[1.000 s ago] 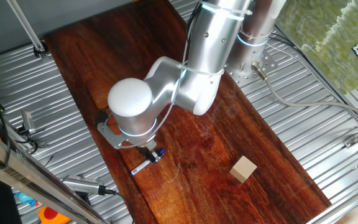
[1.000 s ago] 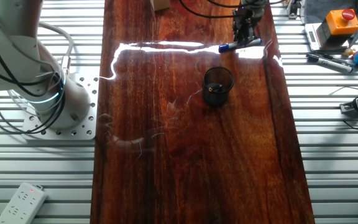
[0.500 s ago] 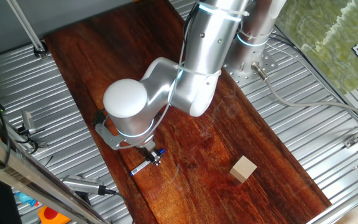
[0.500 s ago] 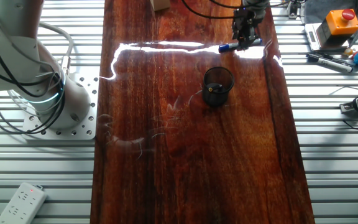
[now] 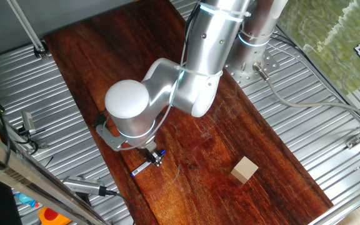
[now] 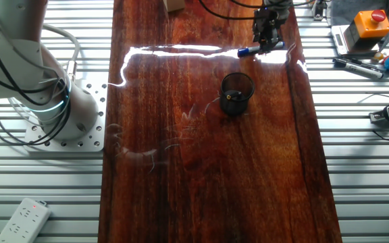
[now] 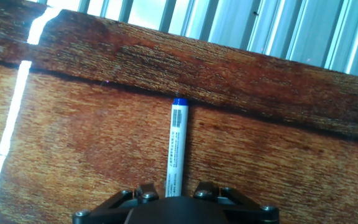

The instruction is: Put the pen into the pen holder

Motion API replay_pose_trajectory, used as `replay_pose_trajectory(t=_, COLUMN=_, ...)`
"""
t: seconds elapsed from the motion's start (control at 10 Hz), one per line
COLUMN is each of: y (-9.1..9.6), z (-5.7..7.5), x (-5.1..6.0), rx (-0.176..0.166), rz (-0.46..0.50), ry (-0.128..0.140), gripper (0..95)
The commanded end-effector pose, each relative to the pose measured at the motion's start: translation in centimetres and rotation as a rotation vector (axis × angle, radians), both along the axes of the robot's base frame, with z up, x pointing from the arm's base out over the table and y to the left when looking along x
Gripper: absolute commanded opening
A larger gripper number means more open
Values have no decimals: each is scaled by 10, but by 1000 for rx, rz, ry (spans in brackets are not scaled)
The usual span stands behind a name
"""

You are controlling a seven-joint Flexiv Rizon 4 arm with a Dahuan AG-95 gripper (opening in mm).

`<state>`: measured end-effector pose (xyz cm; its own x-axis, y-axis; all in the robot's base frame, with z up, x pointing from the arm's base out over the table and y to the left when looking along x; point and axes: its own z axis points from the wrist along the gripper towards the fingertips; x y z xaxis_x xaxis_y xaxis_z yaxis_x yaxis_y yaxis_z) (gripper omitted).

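The pen [image 7: 176, 146], white-barrelled with a blue tip, lies flat on the dark wooden table near its edge; it also shows in one fixed view [image 5: 144, 167] and in the other fixed view [image 6: 256, 49]. My gripper [image 7: 174, 193] is low over the pen's near end, one finger on each side, with a gap to the barrel on both sides, so it is open. The gripper also shows under the arm [image 5: 150, 157] and at the far table edge [image 6: 267, 37]. The pen holder [image 6: 237, 92], a black cup, stands upright a short way from the pen; the arm hides it in one fixed view.
A tan wooden cube [image 5: 245, 169] sits on the table, also at the far end in the other fixed view [image 6: 175, 5]. The table edge and ribbed metal surface [image 7: 241, 25] lie just past the pen's tip. Tools and an orange button box [image 6: 370, 23] lie off the table.
The arm shifted slightly along the pen between one second ago and half a second ago, then stayed still. The pen has not moved.
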<state>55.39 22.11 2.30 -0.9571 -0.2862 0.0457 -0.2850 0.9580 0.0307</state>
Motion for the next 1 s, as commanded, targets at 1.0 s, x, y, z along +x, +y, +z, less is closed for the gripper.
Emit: replay_pose_trajectory(t=1.0, y=4, z=-18, x=-11, rx=7, rz=-18, ry=-38, gripper=380)
